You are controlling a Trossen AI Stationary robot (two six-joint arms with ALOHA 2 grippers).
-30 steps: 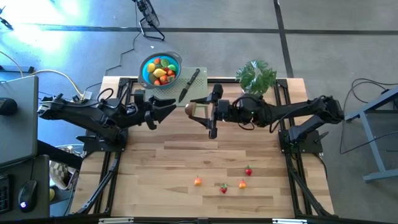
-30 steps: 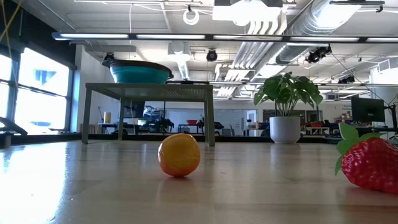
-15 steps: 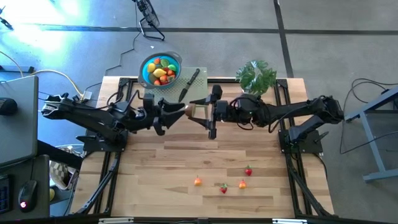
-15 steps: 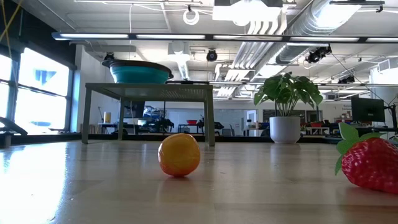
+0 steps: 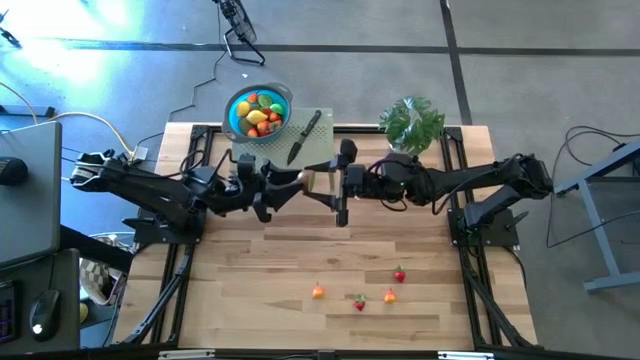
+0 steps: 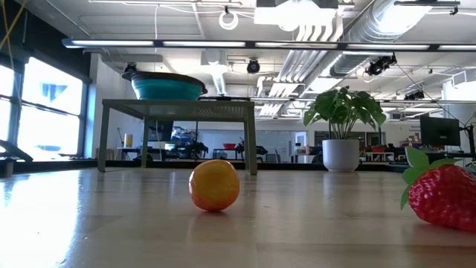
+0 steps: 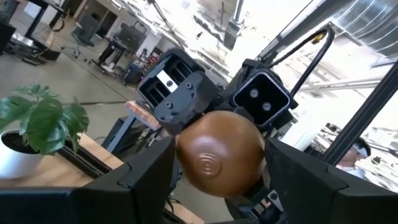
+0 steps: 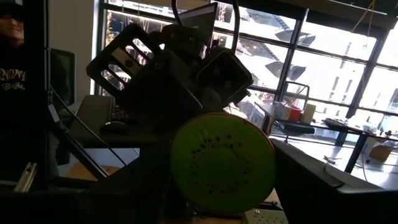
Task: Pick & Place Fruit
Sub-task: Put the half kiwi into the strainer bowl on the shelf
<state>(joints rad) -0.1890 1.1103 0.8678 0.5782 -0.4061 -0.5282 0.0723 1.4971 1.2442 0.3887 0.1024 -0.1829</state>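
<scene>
A halved kiwi (image 5: pixel 301 178) hangs high over the table's far middle, between my two grippers, which meet there tip to tip. My right gripper (image 5: pixel 316 180) is shut on it. Its green cut face (image 8: pixel 222 163) looks back at the right wrist, and its brown skin (image 7: pixel 219 163) faces the left one. My left gripper (image 5: pixel 288 182) is open, with a finger (image 7: pixel 146 177) on either side of the kiwi. More fruit lies near the table's front: an orange (image 5: pixel 318 292), two strawberries (image 5: pixel 399 275) (image 5: pixel 359 303) and a small orange piece (image 5: pixel 390 296). My right gripper pinches the kiwi half by its rim (image 8: pixel 268 165) between its two fingers (image 8: pixel 311 183), coming level from the table's right. The kiwi half is lifted clear of the table, its cut face upright. My left gripper: I cannot tell whether its fingers touch the kiwi's sides.
A blue bowl (image 5: pixel 258 112) full of fruit sits at the far edge on a low grey stand (image 6: pixel 178 108), with a black-handled knife (image 5: pixel 303 137) beside it. A potted plant (image 5: pixel 412 122) stands at the far right. In the low view the orange (image 6: pixel 214 185) and a strawberry (image 6: pixel 442 195) lie close.
My left gripper has moved toward the table's right and slightly down, up to the kiwi half that my right gripper holds still. Its fingers now stand on either side of the fruit.
</scene>
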